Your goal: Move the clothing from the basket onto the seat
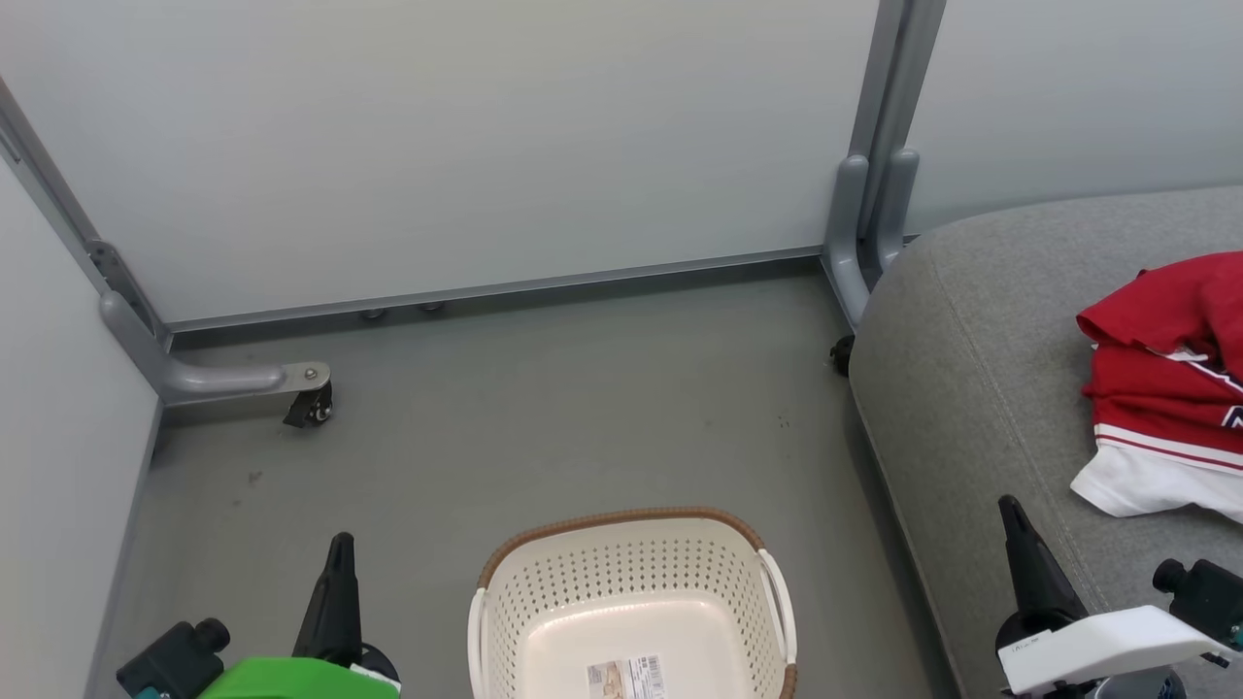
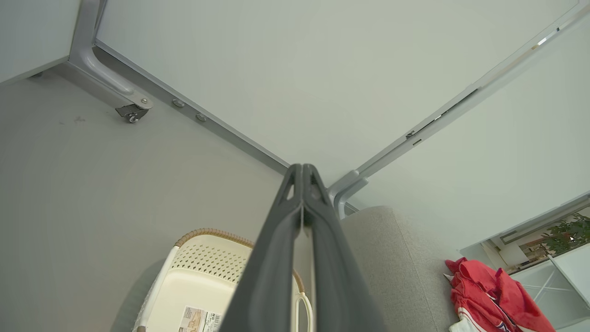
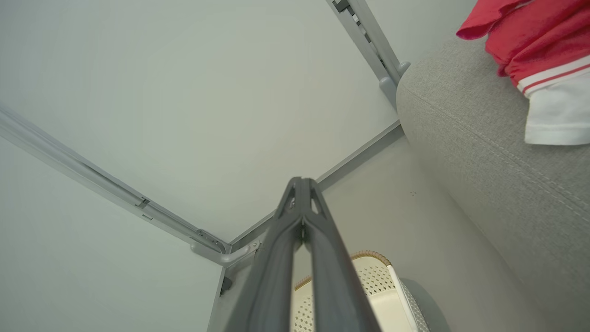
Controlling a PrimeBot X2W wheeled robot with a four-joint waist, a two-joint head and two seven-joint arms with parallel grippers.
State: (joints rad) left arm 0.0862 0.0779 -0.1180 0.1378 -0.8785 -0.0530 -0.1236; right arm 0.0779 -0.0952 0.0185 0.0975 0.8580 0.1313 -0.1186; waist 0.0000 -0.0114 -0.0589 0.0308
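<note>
Clothing [image 1: 1165,369] lies on the seat [image 1: 971,388], right; basket [image 1: 621,515] looks empty. Left claw [image 1: 341,540] and right claw [image 1: 1008,505] clenched, empty. Seemingly done.

Basket [image 1: 621,568]: near part cut off by the head view's bottom edge. Print on label sticker [image 1: 626,677] too small to read. Clothing [image 1: 1160,379] and seat [image 1: 971,388] run off the right edge. Lettering on the red fabric is cut and unreadable. Left wrist view: left gripper [image 2: 303,171] fingers hide part of the basket's right side.
</note>
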